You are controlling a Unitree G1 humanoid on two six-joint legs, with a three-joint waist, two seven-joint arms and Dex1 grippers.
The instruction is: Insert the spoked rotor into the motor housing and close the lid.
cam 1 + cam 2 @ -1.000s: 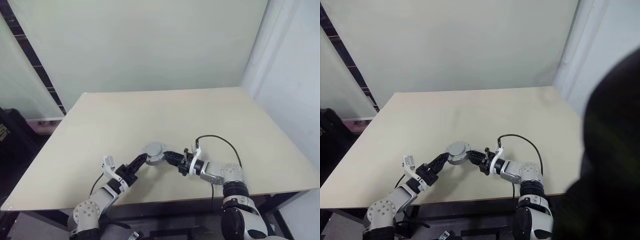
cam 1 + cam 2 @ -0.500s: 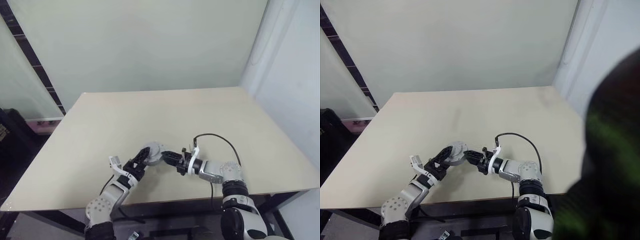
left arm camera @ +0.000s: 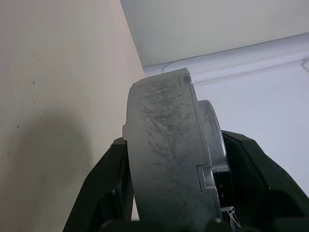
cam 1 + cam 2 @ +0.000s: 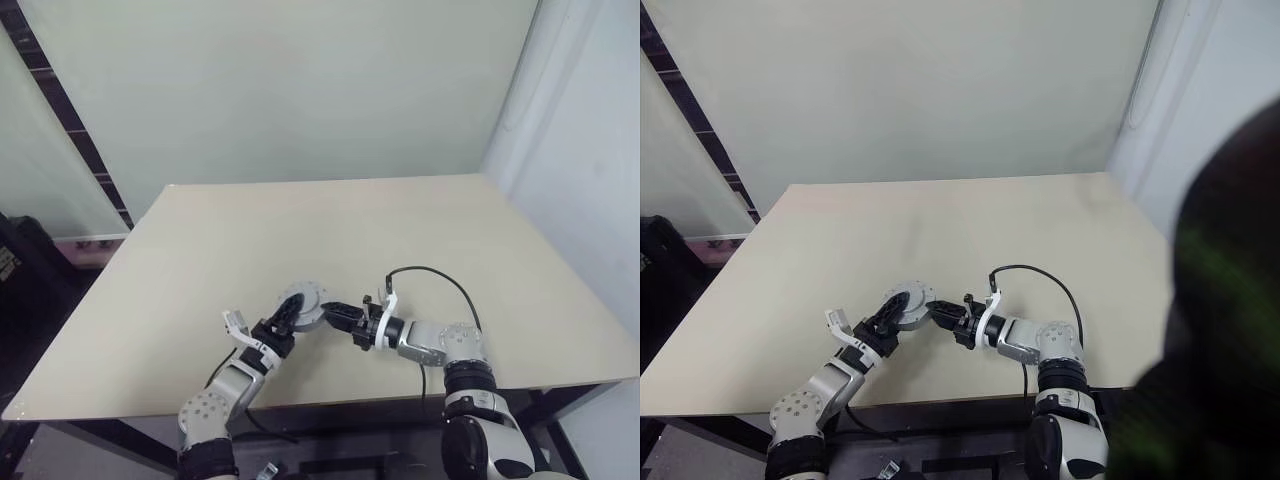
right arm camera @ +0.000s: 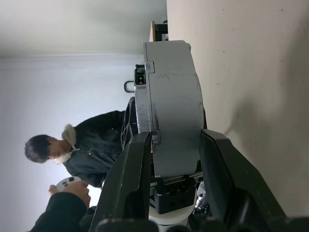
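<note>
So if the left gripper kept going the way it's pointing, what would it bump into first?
It is already on the grey motor, held between its jaws. Straight past that, it would probably meet the right gripper, which grips the same motor from the other side, though depth is hard to judge.

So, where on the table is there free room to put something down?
The table is bare across its far half up to the wall, and along its left and right edges. It is crowded only near the front edge, where the left gripper and right gripper both hold the grey assembly, with a black cable beside.
</note>
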